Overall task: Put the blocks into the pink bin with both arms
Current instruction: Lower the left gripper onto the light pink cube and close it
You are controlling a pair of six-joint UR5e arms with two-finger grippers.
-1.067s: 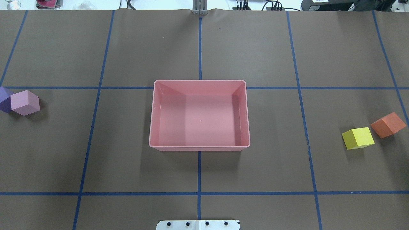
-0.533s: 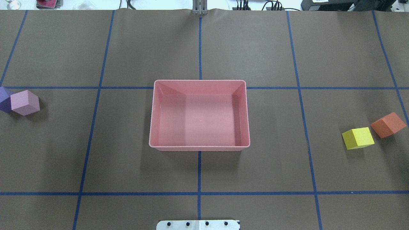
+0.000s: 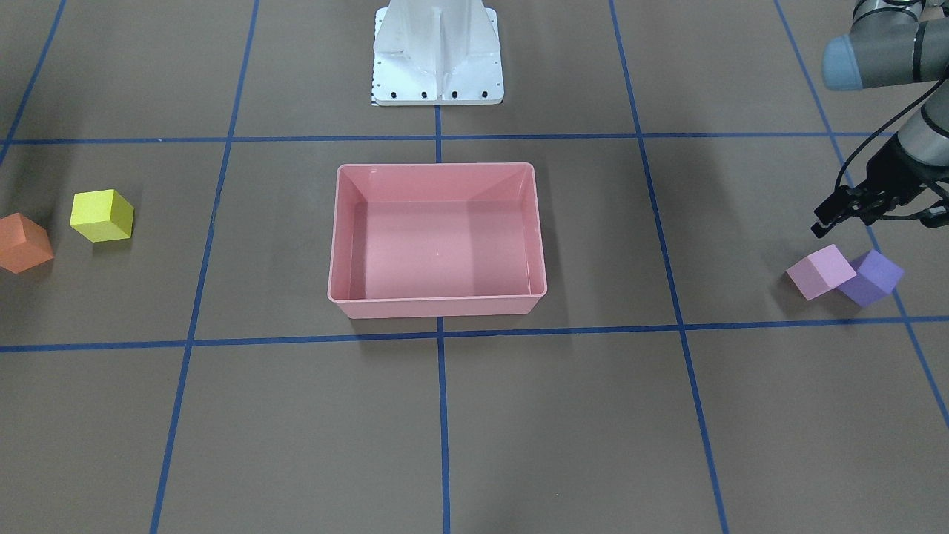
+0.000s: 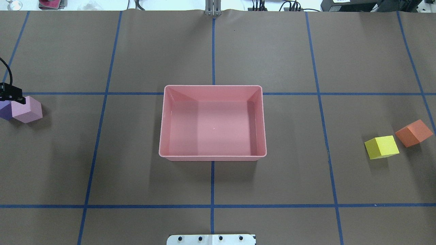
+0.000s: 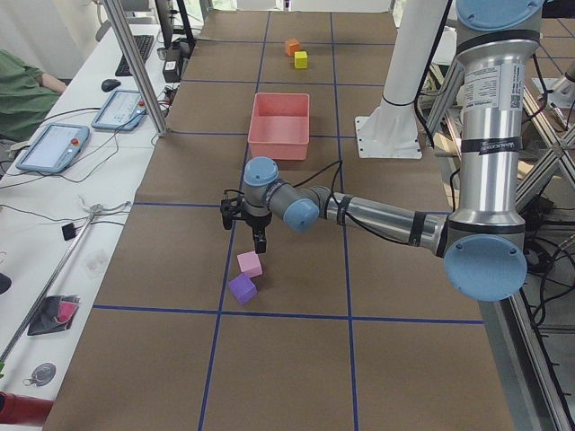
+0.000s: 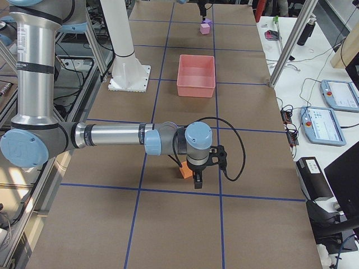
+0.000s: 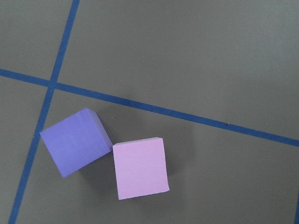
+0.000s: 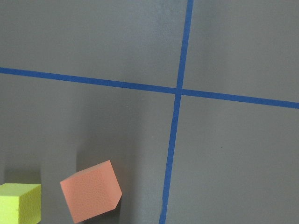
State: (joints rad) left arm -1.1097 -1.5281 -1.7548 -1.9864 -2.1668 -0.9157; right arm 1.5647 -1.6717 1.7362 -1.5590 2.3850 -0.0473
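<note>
- Approach step. Left gripper [image 3: 852, 217], jaws wide, hovers by the light pink foam cube [image 3: 821, 272]; the purple foam cube [image 3: 872, 277] touches it at 9 o'clock in the wrist view.
- Right gripper [image 6: 197, 180]: jaws wide.
- Next, probably: descend and straddle the pink cube alone.

Salmon-pink bin [image 4: 213, 158], orange block [image 4: 414, 133], yellow block [image 4: 381, 147], pink block [image 4: 26, 109], purple block [image 3: 871, 277], brown blue-gridded table [image 4: 136, 183]

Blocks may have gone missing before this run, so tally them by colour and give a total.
Orange block: 1
Yellow block: 1
Pink block: 1
Purple block: 1
Total: 4
</note>
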